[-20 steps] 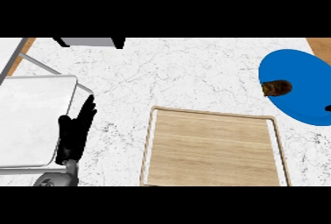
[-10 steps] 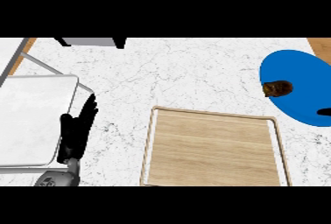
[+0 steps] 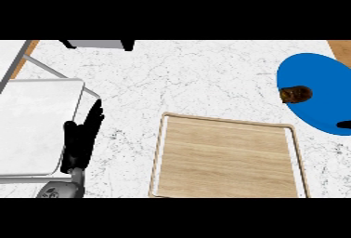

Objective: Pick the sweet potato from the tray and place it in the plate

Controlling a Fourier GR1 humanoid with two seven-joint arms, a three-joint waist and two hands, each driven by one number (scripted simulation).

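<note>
The brown sweet potato [image 3: 295, 94] lies on the blue plate [image 3: 316, 69] at the right edge of the counter. The light wooden tray [image 3: 226, 158] sits low in the middle with nothing on it. My left hand [image 3: 81, 139] rests open at the lower left, fingers pointing up, beside a white panel and well left of the tray. Only a small black tip of my right hand [image 3: 345, 124] shows at the right edge, over the plate's lower rim, a little below the sweet potato and apart from it.
A white flat panel [image 3: 34, 125] with a grey frame fills the left side. At the top edge stands a grey object [image 3: 96, 44]. White marble counter [image 3: 192, 79] lies between tray and plate.
The black tip of my right hand at the right edge has slid slightly downward. The sweet potato, plate, tray and left hand have stayed where they were.
</note>
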